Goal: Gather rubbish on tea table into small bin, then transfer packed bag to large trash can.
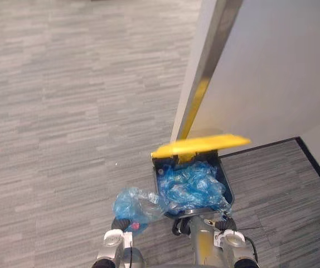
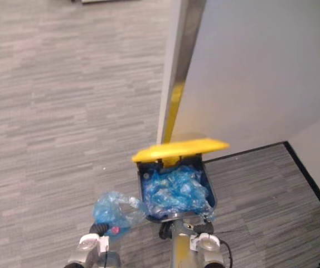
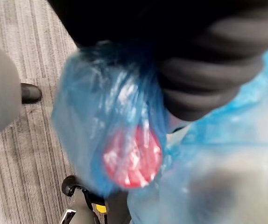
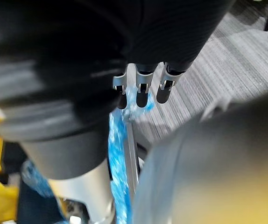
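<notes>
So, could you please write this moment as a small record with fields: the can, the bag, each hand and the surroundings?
large can: dark body, yellow lid raised open, blue liner inside
bag: small blue bag outside the can, at its left side, with a red round thing in it
left hand: at the small blue bag, grip hidden
right hand: at the can's near rim, fingers look straight, tips by the liner
surroundings: grey carpet, pale wall behind the can
task state: bag not yet in the can
</notes>
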